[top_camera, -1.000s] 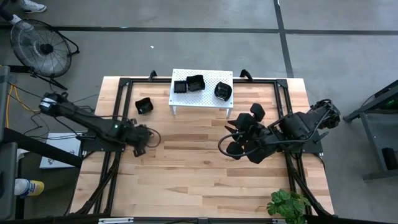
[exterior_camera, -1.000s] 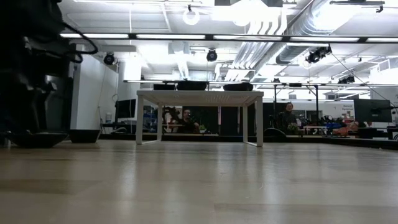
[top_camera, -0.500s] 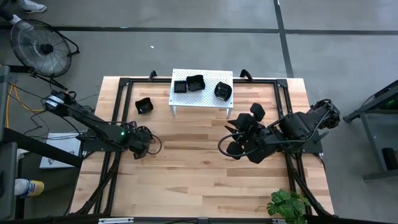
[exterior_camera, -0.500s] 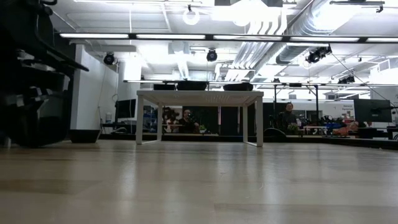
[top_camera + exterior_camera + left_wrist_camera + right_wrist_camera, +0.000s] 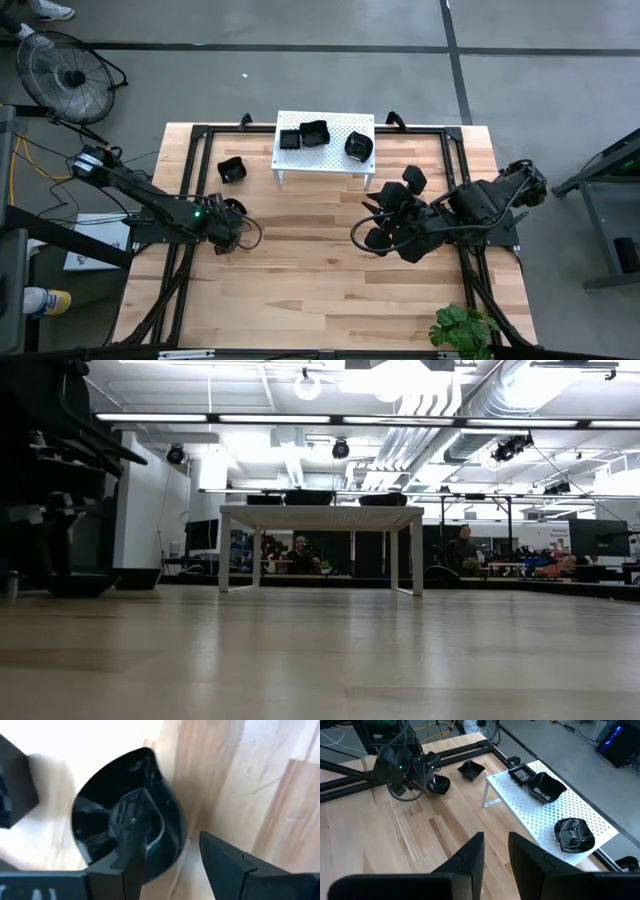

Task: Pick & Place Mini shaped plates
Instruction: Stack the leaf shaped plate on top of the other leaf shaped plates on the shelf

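A round glossy black plate [image 5: 95,825] sits on the table near its left side, also seen in the right wrist view [image 5: 441,785]. My left gripper [image 5: 170,820] [image 5: 235,222] stands over it, open, one finger down inside the dish and the other outside its rim. Another black plate [image 5: 231,170] lies on the wood left of the white perforated stand [image 5: 330,155]. The stand carries a square plate [image 5: 289,139], a second plate [image 5: 315,132] and a wavy-rimmed one [image 5: 358,147]. My right gripper [image 5: 496,847] [image 5: 368,232] hovers right of centre, open by a narrow gap. My left gripper comes down from above on the round plate, which rests on the table. One finger [image 5: 132,825] is inside the dish; the other finger [image 5: 225,865] stands outside, with bare wood showing between it and the rim [image 5: 180,837]. Whether the inner finger touches the dish I cannot tell.
A black metal frame [image 5: 200,132] runs along the table's edges. A potted plant [image 5: 462,328] stands at the near right corner. Bare wood [image 5: 300,270] lies between the arms and toward the near edge. People sit in the room beyond the table [image 5: 462,545].
My left gripper has come down to the round plate and shifted slightly toward the near edge. In the low view it now stands right over the plate on the table. The plate has shifted a little to the right.
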Tool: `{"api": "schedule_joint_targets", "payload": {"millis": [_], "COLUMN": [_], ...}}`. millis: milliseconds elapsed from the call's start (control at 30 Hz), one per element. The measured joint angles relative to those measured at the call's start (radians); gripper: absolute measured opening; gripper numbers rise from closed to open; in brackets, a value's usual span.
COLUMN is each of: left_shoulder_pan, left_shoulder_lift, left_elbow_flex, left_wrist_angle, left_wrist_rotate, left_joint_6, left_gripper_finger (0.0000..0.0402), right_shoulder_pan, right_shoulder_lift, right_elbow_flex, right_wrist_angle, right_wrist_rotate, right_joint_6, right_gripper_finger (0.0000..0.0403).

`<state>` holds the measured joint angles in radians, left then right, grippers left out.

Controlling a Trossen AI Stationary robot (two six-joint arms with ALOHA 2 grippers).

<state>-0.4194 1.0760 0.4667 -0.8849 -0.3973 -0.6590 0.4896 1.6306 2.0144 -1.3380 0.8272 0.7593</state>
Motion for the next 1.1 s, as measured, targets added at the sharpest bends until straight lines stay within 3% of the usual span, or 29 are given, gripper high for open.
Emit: {"api": "schedule_joint_targets", "payload": {"millis": [567,1100], "left_shoulder_pan": [0.0,0.0], "left_shoulder_lift": [0.0,0.002], "left_elbow_flex": [-0.003,-0.003], "left_wrist_angle": [-0.03,-0.024], "left_wrist_rotate": [-0.072,-0.039], "left_joint_6": [0.158,0.185], "left_gripper_finger": [0.0177,0.0177], "right_shoulder_pan": [0.0,0.0], "right_shoulder_lift": [0.0,0.0], "right_elbow_flex": [0.0,0.0], "right_wrist_angle": [0.0,0.0], "right_wrist_rotate": [0.0,0.0], "right_joint_6": [0.0,0.0], "right_gripper_finger": [0.0083,0.0083]}}
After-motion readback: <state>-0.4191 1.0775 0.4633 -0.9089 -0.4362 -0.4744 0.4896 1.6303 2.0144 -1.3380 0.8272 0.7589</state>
